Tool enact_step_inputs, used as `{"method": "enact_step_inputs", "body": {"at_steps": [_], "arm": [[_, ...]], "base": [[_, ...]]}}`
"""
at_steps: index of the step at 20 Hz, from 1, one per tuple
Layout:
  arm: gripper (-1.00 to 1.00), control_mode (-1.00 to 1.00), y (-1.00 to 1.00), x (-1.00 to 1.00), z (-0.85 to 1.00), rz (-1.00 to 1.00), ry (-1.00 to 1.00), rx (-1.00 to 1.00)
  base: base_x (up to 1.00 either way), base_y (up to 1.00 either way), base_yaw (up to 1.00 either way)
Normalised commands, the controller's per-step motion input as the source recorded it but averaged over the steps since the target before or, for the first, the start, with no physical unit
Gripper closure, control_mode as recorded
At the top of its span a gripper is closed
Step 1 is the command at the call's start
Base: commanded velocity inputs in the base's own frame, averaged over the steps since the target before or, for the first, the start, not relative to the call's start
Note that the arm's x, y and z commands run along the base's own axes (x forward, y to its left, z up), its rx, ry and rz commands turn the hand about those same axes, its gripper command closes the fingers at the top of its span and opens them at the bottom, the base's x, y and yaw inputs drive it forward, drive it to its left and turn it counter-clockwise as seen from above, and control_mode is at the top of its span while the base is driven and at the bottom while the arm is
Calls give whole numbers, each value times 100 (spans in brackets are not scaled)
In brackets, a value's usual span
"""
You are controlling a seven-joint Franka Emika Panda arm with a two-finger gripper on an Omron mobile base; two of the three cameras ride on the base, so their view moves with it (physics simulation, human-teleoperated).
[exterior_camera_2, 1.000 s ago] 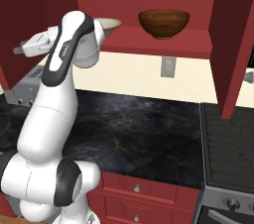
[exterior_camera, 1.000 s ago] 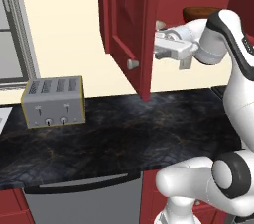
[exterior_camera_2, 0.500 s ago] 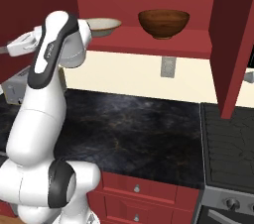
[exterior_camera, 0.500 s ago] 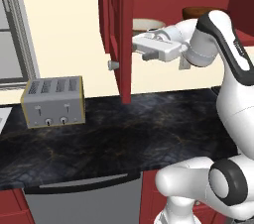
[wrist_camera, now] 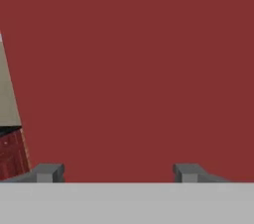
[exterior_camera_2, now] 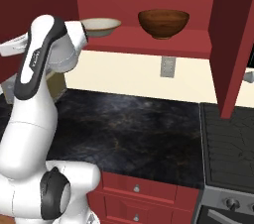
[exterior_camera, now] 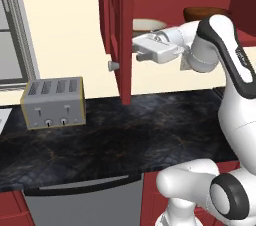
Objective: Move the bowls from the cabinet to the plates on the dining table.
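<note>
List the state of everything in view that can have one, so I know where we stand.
Left cabinet door: swung open, edge-on to the left base camera.
Right cabinet door: open.
Cream-white bowl: upright on the cabinet shelf, untouched.
Dark wooden bowl: upright on the shelf, untouched.
Claw: open, empty, facing the red door panel.
Toaster: upright on the counter, slots empty.

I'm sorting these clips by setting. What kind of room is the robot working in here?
A rendered home kitchen, it seems: a toaster on a black marbled counter, a stove beside it, and a red wall cabinet holding two bowls.
</note>
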Motion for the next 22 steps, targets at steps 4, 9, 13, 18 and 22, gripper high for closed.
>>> {"method": "enact_step_inputs", "body": {"at_steps": [4,9,13,18,22], "arm": [[-100,-100,39,0,0,-18,0,-2],[-100,-100,35,0,-6,-6,0,-9],[-100,-100,13,0,-6,0,0,-7],[-100,-100,-6,0,0,-12,0,-5],[-100,-100,-25,0,0,-22,0,-8]], "base": [[0,0,0],[0,0,0],[0,0,0],[0,0,0],[0,0,0]]}}
